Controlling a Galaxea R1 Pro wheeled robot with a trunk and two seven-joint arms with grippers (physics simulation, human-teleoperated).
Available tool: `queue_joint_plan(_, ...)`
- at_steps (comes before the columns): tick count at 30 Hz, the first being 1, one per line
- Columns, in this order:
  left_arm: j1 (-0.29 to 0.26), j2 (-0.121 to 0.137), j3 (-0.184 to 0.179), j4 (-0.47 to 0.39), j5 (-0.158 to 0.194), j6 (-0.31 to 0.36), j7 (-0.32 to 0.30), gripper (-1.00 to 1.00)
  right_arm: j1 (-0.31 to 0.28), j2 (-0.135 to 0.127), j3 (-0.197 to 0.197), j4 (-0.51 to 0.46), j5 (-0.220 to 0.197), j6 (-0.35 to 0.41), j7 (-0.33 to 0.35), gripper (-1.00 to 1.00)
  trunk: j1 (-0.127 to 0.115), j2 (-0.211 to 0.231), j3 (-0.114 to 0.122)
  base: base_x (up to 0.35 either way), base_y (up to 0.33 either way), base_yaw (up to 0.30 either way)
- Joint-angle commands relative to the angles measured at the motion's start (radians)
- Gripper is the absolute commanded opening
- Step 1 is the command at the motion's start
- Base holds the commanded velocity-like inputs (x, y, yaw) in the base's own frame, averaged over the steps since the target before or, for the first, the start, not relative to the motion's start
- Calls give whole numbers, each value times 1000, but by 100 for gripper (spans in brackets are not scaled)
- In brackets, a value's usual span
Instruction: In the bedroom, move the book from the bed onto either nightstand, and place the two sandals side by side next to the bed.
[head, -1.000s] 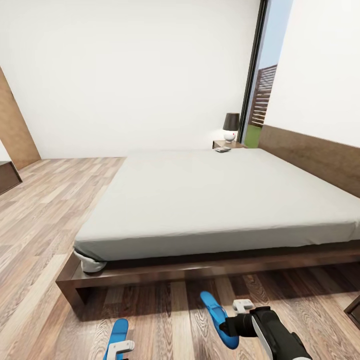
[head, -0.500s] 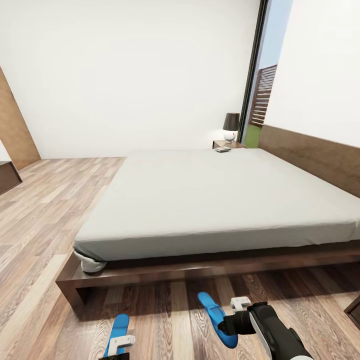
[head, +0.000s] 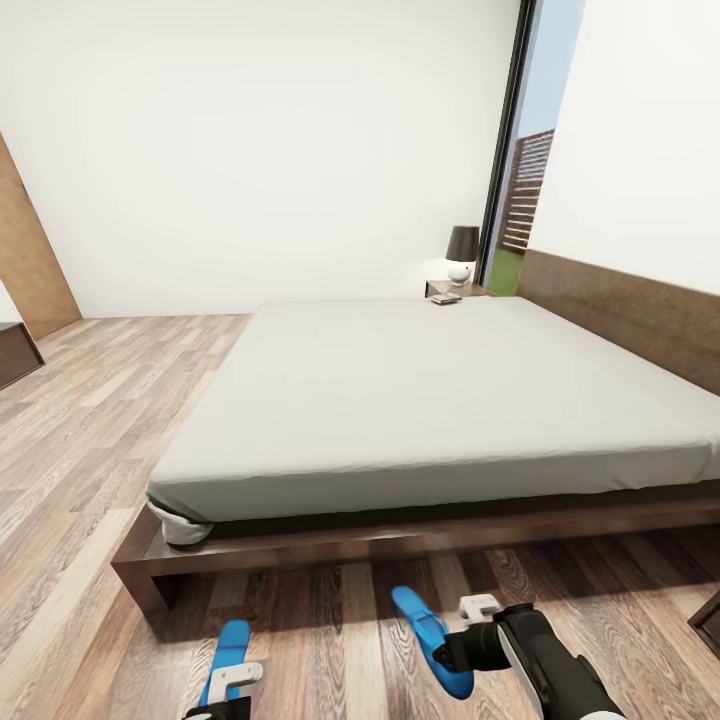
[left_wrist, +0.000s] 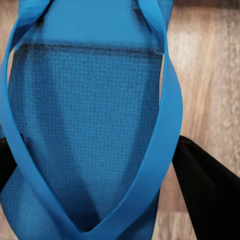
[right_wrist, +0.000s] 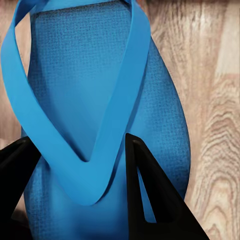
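- A bedroom with plain white walls, a wood-plank floor (head: 90, 420) and a tall window strip (head: 525, 170) in the far corner, with a slatted fence and grass seen through it.
- The bed (head: 420, 400), a broad off-white mattress on a low dark wood frame, fills the middle of the room; its brown headboard (head: 640, 310) runs along the right-hand wall.
- At the bed's far corner stands the nightstand (head: 455, 290), carrying a dark-shaded lamp (head: 462, 252) with a white base; the book (head: 446, 298), a small dark shape, appears to lie on it, though at this range whether it rests on the stand or on the mattress edge cannot be told.
- On the floor just before the bed frame, the left gripper (head: 232, 678) holds one blue sandal (head: 228, 648), its dark fingers (left_wrist: 205, 195) pressed against either side of the sole in the wrist view.
- The right gripper (head: 462, 640) grips the second blue sandal (head: 430, 640), which angles across the planks, well apart from the first; one finger (right_wrist: 150, 195) lies over the footbed beside the strap.
- Both sandals are bright blue flip-flops with a textured footbed (right_wrist: 75, 75) and smooth Y-shaped straps (left_wrist: 165, 125).
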Motion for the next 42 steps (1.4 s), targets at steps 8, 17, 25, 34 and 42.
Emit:
queue_joint_plan(8,-2,1,-9,-2,9,2,5,-100,0,-7,2,-1,14,2,76,-100,11,-21,-10,0,0,0)
queue_joint_plan(17,-2,1,-9,-2,8,-14,7,-100,0,-7,3,-1,17,10,104,-100,15,-28,-13,0,0,0)
queue_joint_plan(25,-2,1,-9,-1,8,-30,7,-100,0,-9,3,-1,18,29,106,-100,46,-84,-39,0,0,0)
queue_joint_plan(34,-2,2,-9,-2,7,-43,7,-100,0,-10,2,-1,18,30,106,-100,80,-147,-67,0,0,0)
queue_joint_plan(42,-3,3,-10,-4,7,-56,7,-100,0,-10,2,-1,18,30,105,-100,87,-156,-97,0,0,0)
